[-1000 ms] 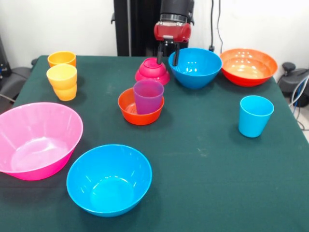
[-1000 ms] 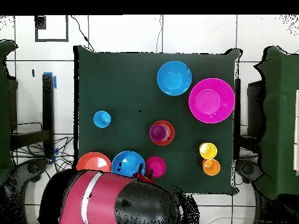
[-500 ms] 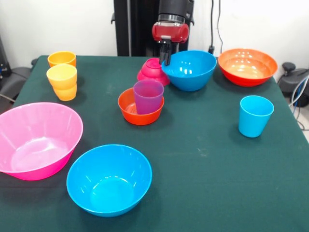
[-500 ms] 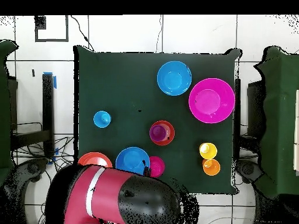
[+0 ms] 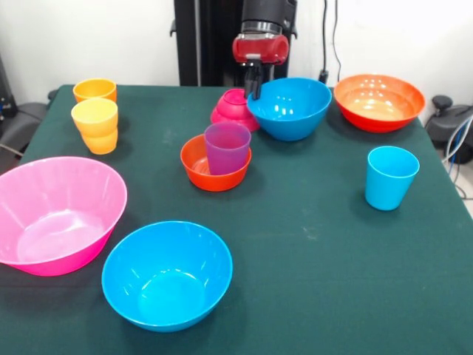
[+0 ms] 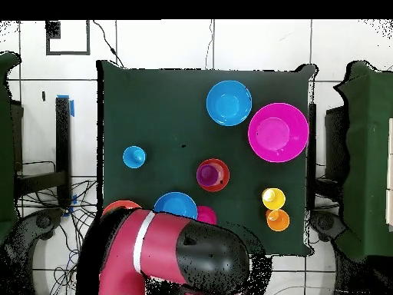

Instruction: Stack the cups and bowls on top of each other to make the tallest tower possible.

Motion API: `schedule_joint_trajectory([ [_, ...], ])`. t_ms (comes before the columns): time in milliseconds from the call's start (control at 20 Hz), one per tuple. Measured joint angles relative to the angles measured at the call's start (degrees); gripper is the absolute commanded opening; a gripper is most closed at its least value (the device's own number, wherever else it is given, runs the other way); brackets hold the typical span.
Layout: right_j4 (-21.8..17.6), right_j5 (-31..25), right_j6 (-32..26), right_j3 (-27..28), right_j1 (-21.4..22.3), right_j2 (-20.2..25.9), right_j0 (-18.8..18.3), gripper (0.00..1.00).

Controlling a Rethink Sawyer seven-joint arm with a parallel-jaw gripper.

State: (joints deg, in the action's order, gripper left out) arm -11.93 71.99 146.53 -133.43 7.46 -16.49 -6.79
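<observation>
My gripper (image 5: 253, 83) is shut on the left rim of a medium blue bowl (image 5: 290, 108) at the table's far side. That bowl touches an upturned magenta bowl (image 5: 235, 108). In the overhead view the arm hides the gripper, and the held bowl (image 6: 176, 205) shows at its edge. A purple cup (image 5: 227, 146) stands in the small orange-red bowl (image 5: 214, 168). The wide orange bowl (image 5: 378, 102) is at the far right and a light blue cup (image 5: 390, 177) stands at the right. An orange cup (image 5: 94, 89) and a yellow-orange cup (image 5: 94, 118) stand at the far left. The pink bowl (image 5: 55, 214) and the second blue bowl (image 5: 167, 274) are near the front.
The green table (image 5: 310, 259) has its far edge right behind the gripper, with the black pedestal (image 5: 211, 37) beyond it. Cables and a chair base (image 5: 452, 122) lie off the right edge. In the overhead view the red arm (image 6: 153, 253) covers the table's bottom part.
The fingers went from open astride the blue bowl's rim to shut on it. The bowl has shifted left against the magenta bowl. In the overhead view the arm has reached further over the table.
</observation>
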Motion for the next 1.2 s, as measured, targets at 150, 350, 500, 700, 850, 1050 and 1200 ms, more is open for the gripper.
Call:
schedule_joint_trajectory([
  [150, 0.3, -1.6, 0.0, -1.1, 1.4, 1.8, -1.0, 0.0],
  [350, 0.3, -9.2, 0.0, -4.3, 6.1, 6.5, -2.7, 0.0],
  [500, 0.3, -15.6, 0.0, -7.0, 9.7, 9.5, -3.6, 0.0],
  [700, 0.3, -26.3, 0.0, -11.8, 16.1, 13.1, -4.0, 0.0],
  [850, 0.3, -32.4, 0.0, -15.5, 20.7, 14.9, -3.8, 0.0],
  [1050, 0.3, -33.2, 0.0, -17.3, 22.4, 15.7, -3.7, 0.0],
  [1200, 0.3, -33.2, 0.0, -18.2, 23.5, 16.7, -3.7, 0.0],
])
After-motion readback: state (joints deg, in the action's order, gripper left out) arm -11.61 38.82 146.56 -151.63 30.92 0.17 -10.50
